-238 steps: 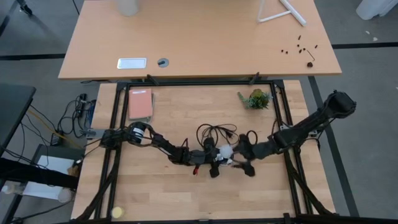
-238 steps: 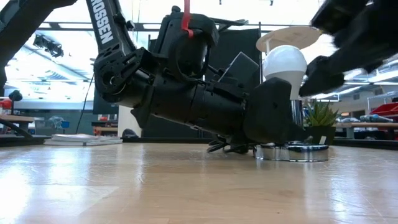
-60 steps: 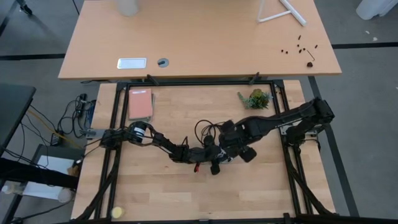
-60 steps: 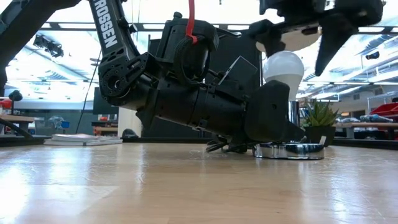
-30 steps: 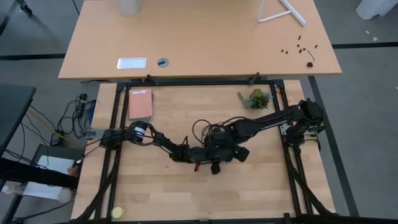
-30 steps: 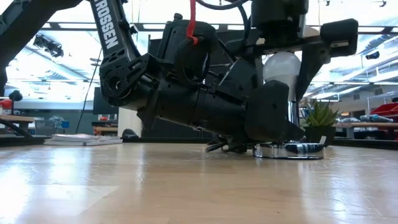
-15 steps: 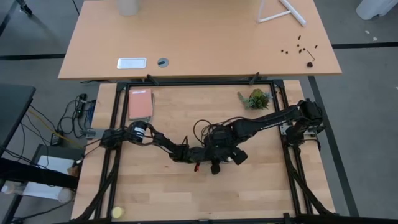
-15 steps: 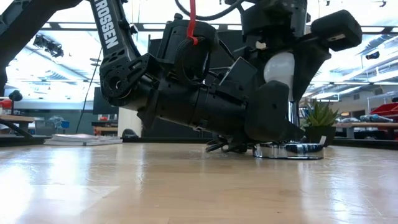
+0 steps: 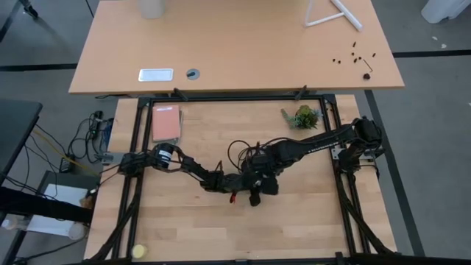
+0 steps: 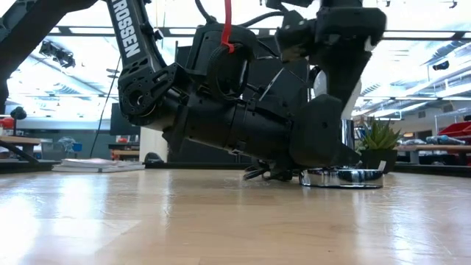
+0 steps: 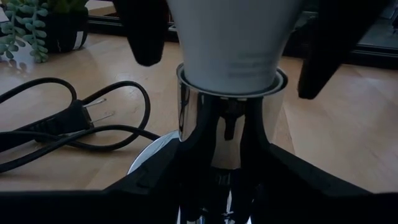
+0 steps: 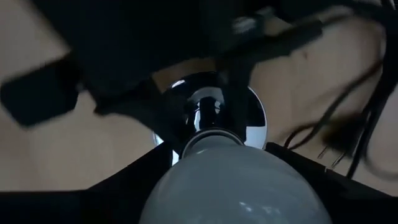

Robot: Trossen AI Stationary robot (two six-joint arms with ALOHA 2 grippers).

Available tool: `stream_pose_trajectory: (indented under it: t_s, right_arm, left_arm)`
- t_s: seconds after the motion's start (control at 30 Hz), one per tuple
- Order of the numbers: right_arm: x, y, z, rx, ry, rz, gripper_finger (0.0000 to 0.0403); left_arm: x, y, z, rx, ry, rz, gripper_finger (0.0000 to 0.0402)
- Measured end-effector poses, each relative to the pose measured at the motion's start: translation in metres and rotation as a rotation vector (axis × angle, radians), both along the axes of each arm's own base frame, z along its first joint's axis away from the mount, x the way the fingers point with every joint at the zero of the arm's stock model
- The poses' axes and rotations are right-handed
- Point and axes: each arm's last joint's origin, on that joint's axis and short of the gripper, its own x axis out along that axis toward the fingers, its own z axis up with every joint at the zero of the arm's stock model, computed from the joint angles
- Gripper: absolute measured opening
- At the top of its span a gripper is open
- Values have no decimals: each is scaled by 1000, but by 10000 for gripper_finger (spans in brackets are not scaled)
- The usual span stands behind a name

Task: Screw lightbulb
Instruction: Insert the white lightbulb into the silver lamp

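The white lightbulb (image 11: 233,37) stands upright in the chrome socket (image 11: 227,124), whose round base disc (image 10: 342,179) lies on the table. My left gripper (image 11: 227,193) reaches in level from the table's left and is shut on the socket's neck. My right gripper (image 9: 259,177) hangs over the bulb, pointing down, shut on it. It hides the bulb in the high view. Only a sliver of bulb (image 10: 318,79) shows in the low view. The right wrist view looks down past the bulb (image 12: 236,186) onto the disc (image 12: 258,121). My left gripper pinches the socket's upright chrome neck (image 11: 193,137) between its two fingers (image 11: 155,186), just below the bulb. The fingers come in nearly level from the table's left. The socket stands upright with its base disc on the table. My right gripper pinches the bulb's round white body (image 12: 186,180) between its two fingers (image 12: 124,193), which come from above and point down. In the left wrist view the fingers (image 11: 146,31) stand on either side of the bulb. The bulb sits upright with its narrow end in the socket.
The socket's black cord with its plug (image 11: 81,118) lies coiled on the table just behind the socket. A small potted plant (image 9: 302,116) stands at the far right and a pink book (image 9: 166,123) at the far left. A yellow ball (image 9: 138,252) lies near the front left corner.
My right gripper has shifted sideways over the bulb, closed its fingers onto it and then rolled about its upright axis over the socket. My left gripper and the socket have kept still.
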Motion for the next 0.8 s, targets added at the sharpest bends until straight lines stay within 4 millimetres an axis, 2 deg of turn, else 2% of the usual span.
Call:
stream_pose_trajectory:
  t_s: [0.23, 0.43, 0.6, 0.8]
  right_arm:
    - [1, 0, 0, 54, 8, -367, 253]
    - [1, 0, 0, 82, 10, -591, 261]
    - [2, 0, 0, 87, 4, -601, 267]
    - [2, -5, 0, 73, 6, -385, 270]
  left_arm:
    - [0, 0, 0, 3, 1, -1, 196]
    - [0, 0, 0, 4, 2, 0, 196]
    - [0, 0, 0, 5, 4, 2, 196]
    - [0, 0, 0, 5, 7, 2, 196]
